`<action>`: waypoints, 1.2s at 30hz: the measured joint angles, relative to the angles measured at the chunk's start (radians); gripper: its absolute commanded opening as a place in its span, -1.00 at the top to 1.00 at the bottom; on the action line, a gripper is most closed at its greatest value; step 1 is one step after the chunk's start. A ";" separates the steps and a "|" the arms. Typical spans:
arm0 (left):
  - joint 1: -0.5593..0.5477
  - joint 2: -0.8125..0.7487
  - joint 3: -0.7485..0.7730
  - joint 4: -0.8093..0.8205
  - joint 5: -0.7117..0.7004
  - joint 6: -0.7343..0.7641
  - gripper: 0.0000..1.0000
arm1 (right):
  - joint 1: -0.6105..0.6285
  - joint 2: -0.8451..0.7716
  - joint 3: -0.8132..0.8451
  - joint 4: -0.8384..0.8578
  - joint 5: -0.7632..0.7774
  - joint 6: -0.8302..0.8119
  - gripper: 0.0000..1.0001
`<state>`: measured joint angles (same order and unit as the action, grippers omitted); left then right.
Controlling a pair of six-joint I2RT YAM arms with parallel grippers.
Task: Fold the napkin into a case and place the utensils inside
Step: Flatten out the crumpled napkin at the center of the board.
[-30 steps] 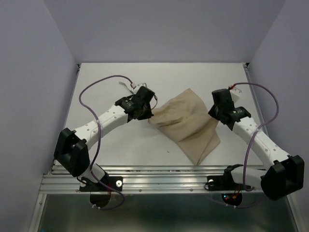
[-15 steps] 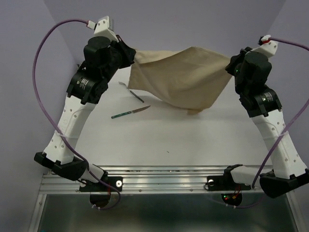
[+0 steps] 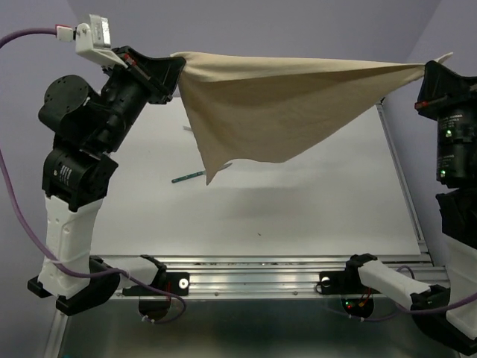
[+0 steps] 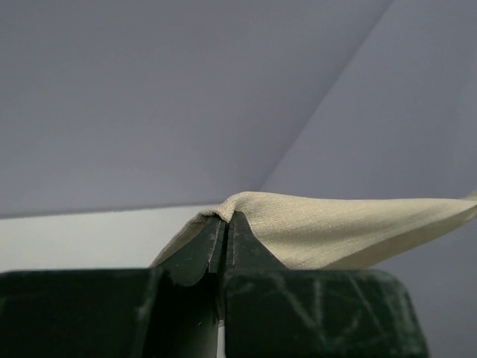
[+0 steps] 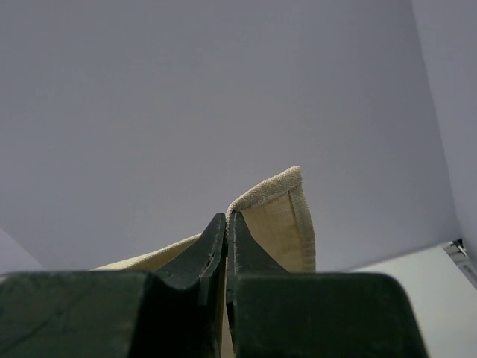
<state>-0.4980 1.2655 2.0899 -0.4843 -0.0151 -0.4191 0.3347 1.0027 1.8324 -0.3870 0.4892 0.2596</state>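
Note:
The beige napkin (image 3: 283,104) hangs stretched high above the table, held by two corners. My left gripper (image 3: 173,72) is shut on its left corner (image 4: 246,205); in the left wrist view the cloth drapes over my closed fingertips (image 4: 226,218). My right gripper (image 3: 428,71) is shut on the right corner (image 5: 279,201), whose hemmed edge sticks up past my fingertips (image 5: 227,220). The cloth sags to a point at the lower left. Below it on the table lie the utensils: one slim piece with a greenish handle (image 3: 186,177) and a small bit of another (image 3: 188,128), mostly hidden by the cloth.
The white table (image 3: 298,209) has a metal rail (image 3: 246,276) along its near edge. Purple-grey walls close in on the left, right and back. A purple cable (image 3: 22,224) loops off the left arm.
Both arms have lifted the napkin from the table high into the air and pulled it apart, stretching it taut. The utensil with the greenish handle, which the left arm covered, has come partly into view.

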 measured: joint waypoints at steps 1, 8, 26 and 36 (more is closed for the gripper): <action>-0.002 -0.019 0.000 0.007 0.018 -0.003 1.00 | 0.001 -0.012 0.007 0.000 -0.008 -0.002 0.99; -0.007 -0.096 -0.003 0.055 0.152 -0.047 1.00 | 0.001 -0.096 0.036 0.013 -0.060 -0.002 0.99; 0.066 0.174 -0.529 0.236 0.173 -0.122 1.00 | -0.019 0.135 -0.306 0.089 0.316 -0.185 0.99; 0.138 0.705 -0.513 0.304 0.296 -0.140 1.00 | -0.186 0.590 -0.505 0.304 0.149 -0.203 0.99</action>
<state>-0.3595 1.9709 1.5772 -0.1802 0.2806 -0.5591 0.1486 1.5925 1.3277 -0.0826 0.6384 0.0566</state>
